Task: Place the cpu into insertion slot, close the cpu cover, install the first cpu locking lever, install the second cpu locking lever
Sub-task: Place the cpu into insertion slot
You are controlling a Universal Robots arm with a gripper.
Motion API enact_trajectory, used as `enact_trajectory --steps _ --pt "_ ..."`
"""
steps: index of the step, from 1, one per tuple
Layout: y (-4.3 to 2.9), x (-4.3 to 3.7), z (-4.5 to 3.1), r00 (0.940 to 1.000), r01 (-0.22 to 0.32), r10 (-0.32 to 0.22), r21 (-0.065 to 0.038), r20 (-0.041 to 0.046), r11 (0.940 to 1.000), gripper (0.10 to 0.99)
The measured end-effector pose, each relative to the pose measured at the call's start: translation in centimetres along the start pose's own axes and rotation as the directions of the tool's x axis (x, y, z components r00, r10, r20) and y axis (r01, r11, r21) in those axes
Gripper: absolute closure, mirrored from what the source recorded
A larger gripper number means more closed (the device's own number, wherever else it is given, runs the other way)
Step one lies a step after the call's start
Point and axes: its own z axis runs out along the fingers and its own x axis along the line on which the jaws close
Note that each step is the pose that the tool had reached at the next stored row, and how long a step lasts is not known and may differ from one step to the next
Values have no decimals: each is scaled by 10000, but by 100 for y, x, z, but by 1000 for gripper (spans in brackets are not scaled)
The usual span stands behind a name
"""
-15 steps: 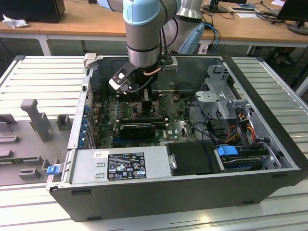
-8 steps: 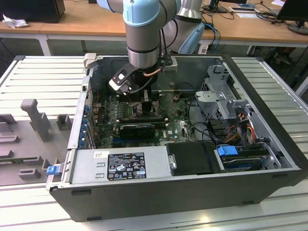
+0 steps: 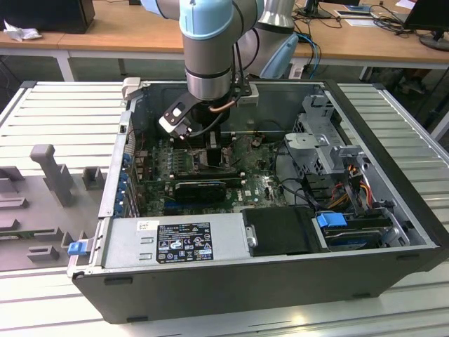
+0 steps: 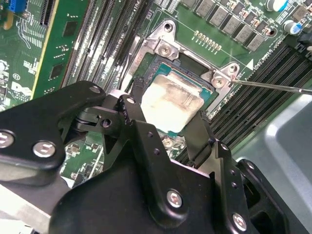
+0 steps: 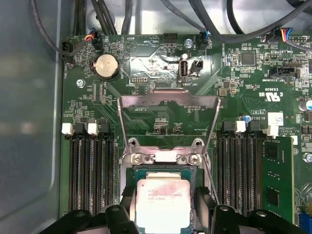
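Step one, placing the cpu (image 5: pixel 163 204): my end effector (image 4: pixel 165 117) is open over it, not holding it; the chip lies down inside the insertion slot (image 4: pixel 165 48), seemingly seated or nearly so; the move calls for level contact within the rim; the cpu cover (image 5: pixel 168 100) stands hinged open beyond the socket; a thin locking lever (image 4: pixel 273 86) juts out beside it; memory slots (image 5: pixel 92 170) crowd both flanks inside the computer case (image 3: pixel 245 281) on the desk (image 3: pixel 56 112).
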Motion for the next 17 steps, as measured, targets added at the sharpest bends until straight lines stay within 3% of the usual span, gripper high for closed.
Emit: enact_trajectory --steps 9,13,14,16,17 --pt "0 -2 -3 10000 5 -5 0 65 10000 482" --pt "6 0 -81 10000 5 -5 -2 62 10000 482" --pt "7 0 -90 10000 5 -5 -2 63 10000 498" --pt "8 0 -105 10000 5 -5 -1 63 10000 627" --pt "10 1 -107 10000 6 -6 0 61 10000 627"
